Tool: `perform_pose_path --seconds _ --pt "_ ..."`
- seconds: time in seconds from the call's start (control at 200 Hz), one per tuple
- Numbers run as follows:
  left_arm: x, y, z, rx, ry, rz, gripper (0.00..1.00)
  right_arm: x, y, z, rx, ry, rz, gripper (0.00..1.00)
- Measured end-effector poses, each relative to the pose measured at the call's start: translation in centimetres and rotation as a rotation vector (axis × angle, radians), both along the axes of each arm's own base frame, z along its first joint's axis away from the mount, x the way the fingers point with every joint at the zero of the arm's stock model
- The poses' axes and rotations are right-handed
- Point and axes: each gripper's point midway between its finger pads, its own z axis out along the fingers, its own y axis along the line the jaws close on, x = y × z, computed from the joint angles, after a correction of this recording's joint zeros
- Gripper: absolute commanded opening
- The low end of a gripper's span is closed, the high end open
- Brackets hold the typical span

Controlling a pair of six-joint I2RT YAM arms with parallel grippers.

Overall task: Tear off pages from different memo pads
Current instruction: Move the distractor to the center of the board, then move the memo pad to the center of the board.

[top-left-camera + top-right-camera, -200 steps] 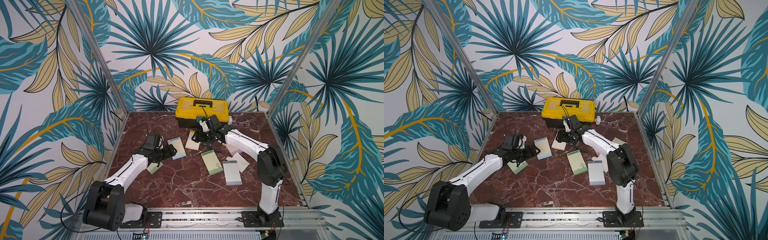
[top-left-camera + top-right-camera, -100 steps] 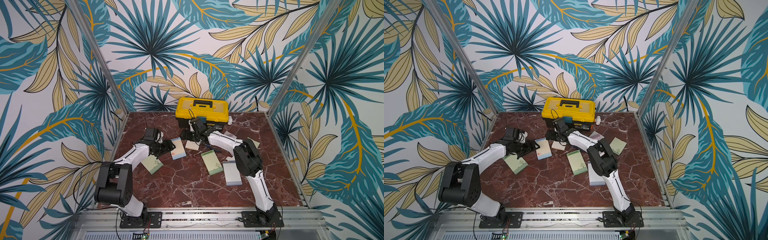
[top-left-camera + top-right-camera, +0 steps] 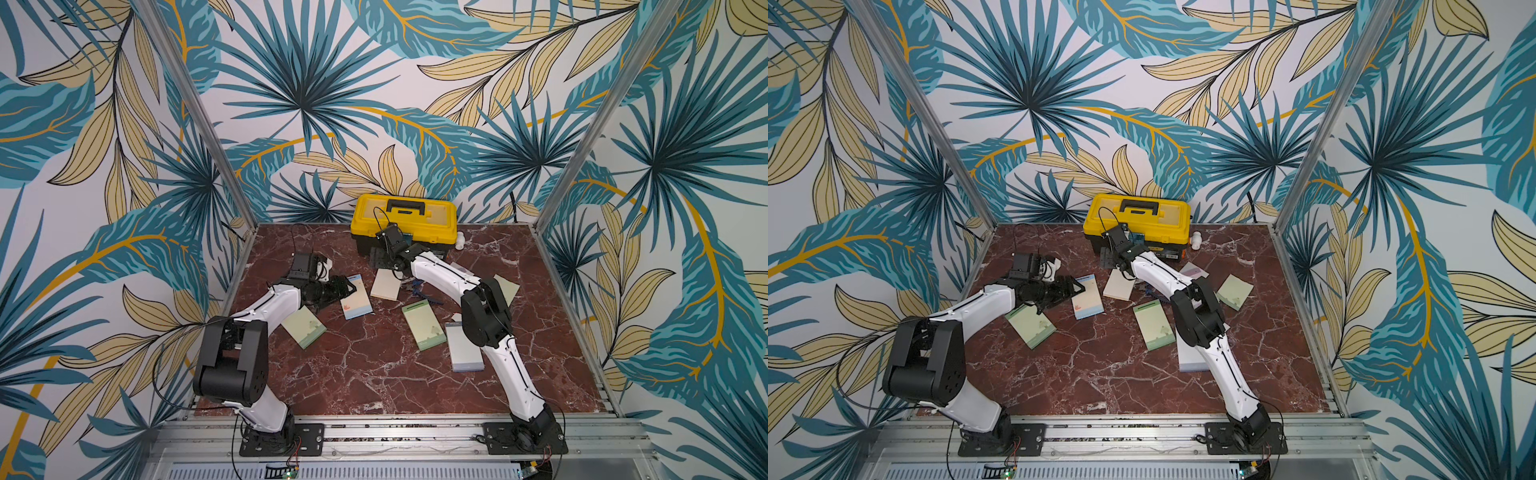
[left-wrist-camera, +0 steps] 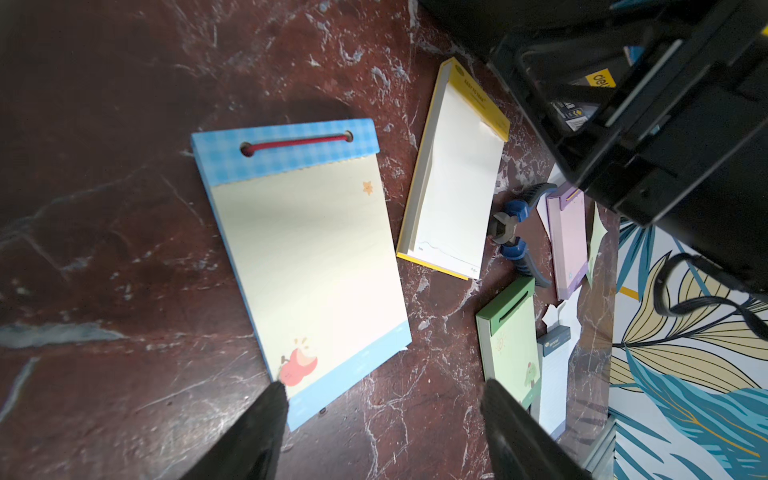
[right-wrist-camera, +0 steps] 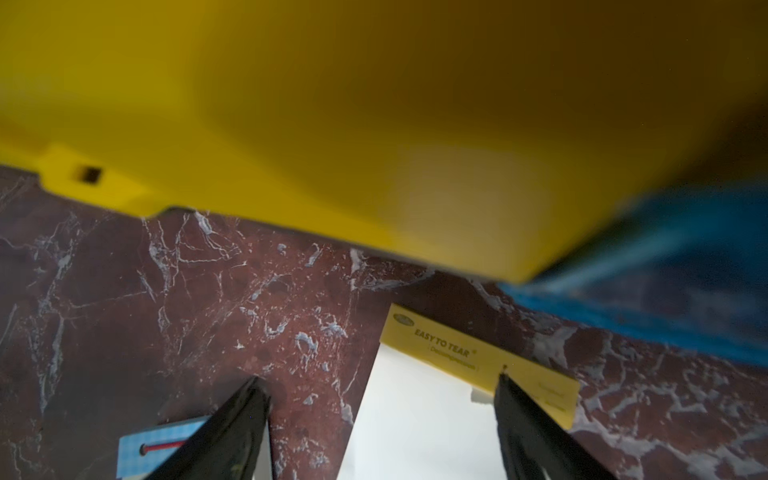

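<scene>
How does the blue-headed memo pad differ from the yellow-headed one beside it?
The blue-headed pad has a checked header with a red cord through two holes; the yellow-headed pad has a plain header printed EASY TO TEAR. The blue-headed pad's page carries an apple, a star and a blue foot band; the yellow-headed pad's page is nearly blank. The yellow-headed pad lies nearer the toolbox. Both lie flat, face up, on the table, not touching each other.

Memo pads lie scattered on marble table before yellow toolbox.
</scene>
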Motion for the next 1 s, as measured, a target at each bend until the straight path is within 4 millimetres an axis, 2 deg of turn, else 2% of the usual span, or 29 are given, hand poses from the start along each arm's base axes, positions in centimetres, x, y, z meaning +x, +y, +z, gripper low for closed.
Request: perform_pose_path --seconds 0.15,0.356,0.516,0.701,1.002 --pt "0.0 -0.2 0.1 -0.009 -0.008 -0.008 0.75 0.7 -0.5 -0.1 -0.036 -0.017 0.059 0.91" --pt "-0.6 -0.6 -0.7 -0.017 0.006 -0.013 0.75 0.9 -1.2 -0.3 -0.074 -0.029 0.099 0.92" --pt "-0.9 -0.9 -0.8 -0.027 0.007 -0.015 0.75 -0.9 -2.1 -1.2 -0.086 -0.015 0.136 0.95" --pt "-1.5 -1.3 0.1 -0.032 -0.017 -0.027 0.75 -2.9 -4.3 -4.9 -0.193 0.066 0.198 0.99" --pt "-2.2 -1.2 1.7 -0.038 -0.061 -0.029 0.75 -3.0 -4.7 -4.8 -0.241 0.065 0.355 0.99"
